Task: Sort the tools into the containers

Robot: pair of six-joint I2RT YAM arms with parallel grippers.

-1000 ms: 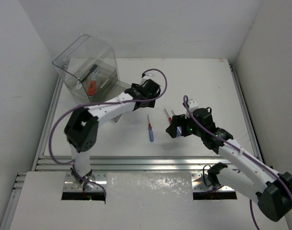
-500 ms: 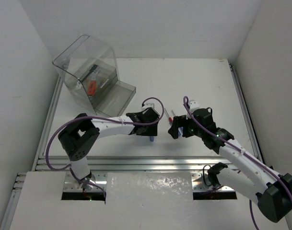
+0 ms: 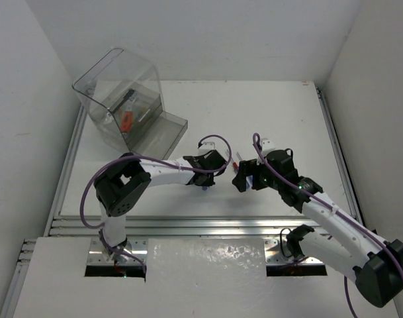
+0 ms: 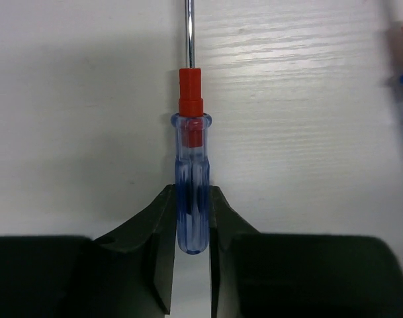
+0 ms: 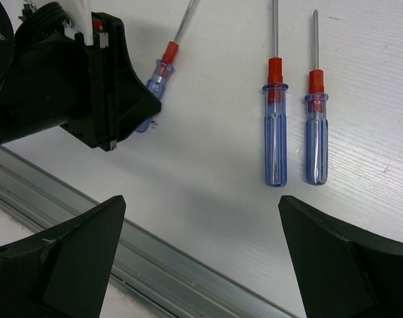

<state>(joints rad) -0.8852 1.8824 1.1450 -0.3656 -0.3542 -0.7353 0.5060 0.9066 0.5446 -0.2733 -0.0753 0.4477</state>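
Observation:
A blue-handled screwdriver with a red collar lies on the white table, and my left gripper is shut on the butt of its handle. The right wrist view shows that same screwdriver poking out from under the left gripper. Two more blue-handled screwdrivers lie side by side just beyond my right gripper, which hangs open above the table with nothing in it. The clear container stands at the far left, tipped on its side, with a red-handled tool and other tools inside.
A clear tray juts from the container's mouth toward the table's middle. An aluminium rail runs along the near edge, nearer the front than the right gripper's fingers. White walls close in the left, back and right sides.
My left arm has swung from just right of the tray down to the middle of the table, and its jaws have closed on the screwdriver's handle. The right arm has barely moved.

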